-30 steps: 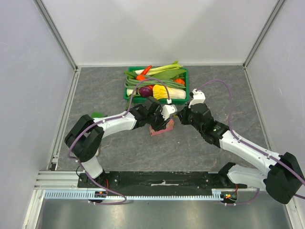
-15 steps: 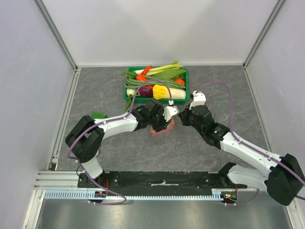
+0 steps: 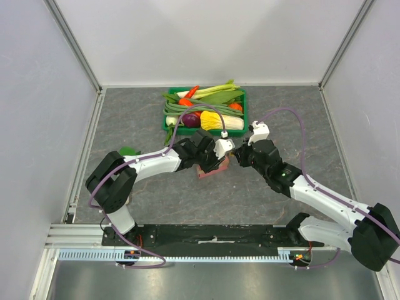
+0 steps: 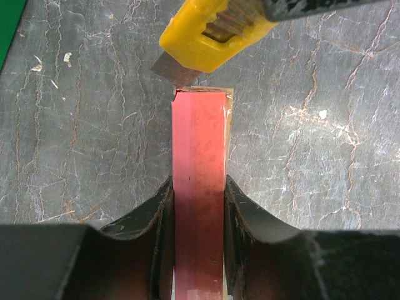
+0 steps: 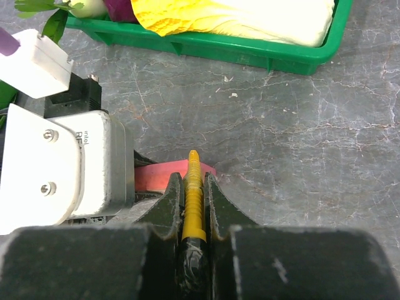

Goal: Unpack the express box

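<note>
1. On the grey stone tabletop (image 4: 325,125), near its middle, your left pincer (image 4: 198,186) is clamped on the thin pink cardboard express box (image 4: 199,137), which stands on its edge.
2. Your right pincer (image 5: 194,181) is squeezed tight on the yellow plastic cutter knife (image 4: 206,37).
3. From the left pincer, the box's long side runs straight away toward the knife. The blade sits right at that far end.
4. You have one box, one knife, one green plastic crate of vegetables (image 5: 250,53) and two pincers.

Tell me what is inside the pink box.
Nothing inside shows: the pink box looks shut, gripped on edge by the left hand. Only its pink side and brown end edge are visible; the yellow knife in the right hand points its blade there.
</note>
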{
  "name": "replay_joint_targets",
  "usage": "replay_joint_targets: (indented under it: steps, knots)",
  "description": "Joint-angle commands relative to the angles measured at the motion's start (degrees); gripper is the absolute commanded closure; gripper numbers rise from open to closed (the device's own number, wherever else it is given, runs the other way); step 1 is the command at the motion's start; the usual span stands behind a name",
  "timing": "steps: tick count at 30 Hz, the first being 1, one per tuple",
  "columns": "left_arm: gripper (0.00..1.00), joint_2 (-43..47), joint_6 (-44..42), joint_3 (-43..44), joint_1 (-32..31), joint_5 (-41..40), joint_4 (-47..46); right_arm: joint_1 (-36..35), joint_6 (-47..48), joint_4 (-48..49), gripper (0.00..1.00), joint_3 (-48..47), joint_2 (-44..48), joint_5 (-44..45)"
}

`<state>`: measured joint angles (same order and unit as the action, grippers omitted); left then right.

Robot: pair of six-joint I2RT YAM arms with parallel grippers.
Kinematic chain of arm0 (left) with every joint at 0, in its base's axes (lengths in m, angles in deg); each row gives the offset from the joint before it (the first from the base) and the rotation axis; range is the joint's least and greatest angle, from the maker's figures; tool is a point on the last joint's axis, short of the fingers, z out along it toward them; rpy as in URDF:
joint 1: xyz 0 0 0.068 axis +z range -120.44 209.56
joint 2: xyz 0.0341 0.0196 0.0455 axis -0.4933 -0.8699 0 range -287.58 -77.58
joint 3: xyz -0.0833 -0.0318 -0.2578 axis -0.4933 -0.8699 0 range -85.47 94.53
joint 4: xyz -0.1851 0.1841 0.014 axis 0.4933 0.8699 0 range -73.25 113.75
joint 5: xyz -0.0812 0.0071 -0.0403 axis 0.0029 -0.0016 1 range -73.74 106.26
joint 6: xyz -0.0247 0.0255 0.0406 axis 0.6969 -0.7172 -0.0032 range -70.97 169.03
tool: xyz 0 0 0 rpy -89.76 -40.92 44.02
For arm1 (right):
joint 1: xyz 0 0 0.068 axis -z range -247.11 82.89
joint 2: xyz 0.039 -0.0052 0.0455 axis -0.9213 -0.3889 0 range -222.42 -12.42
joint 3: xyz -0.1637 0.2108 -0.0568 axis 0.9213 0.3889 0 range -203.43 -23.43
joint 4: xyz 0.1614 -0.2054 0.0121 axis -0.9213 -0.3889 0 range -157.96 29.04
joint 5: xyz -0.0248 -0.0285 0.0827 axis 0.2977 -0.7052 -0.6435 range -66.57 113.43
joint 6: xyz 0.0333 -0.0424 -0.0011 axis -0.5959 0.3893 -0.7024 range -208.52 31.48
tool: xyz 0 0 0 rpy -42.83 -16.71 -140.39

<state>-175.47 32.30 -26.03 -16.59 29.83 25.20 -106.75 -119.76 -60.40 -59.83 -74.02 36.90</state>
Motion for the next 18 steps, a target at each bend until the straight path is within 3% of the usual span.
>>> replay_joint_targets:
  steps: [1,18]
  knots:
    - [0.85,-3.27,1.44,-0.99,0.01,-3.37,7.81,0.00,0.83,3.31,1.00,-0.16,0.79,0.06]
    - [0.87,-3.89,1.70,-0.55,0.01,-3.45,8.34,-0.09,1.62,-0.29,1.00,0.63,-0.54,-1.00]
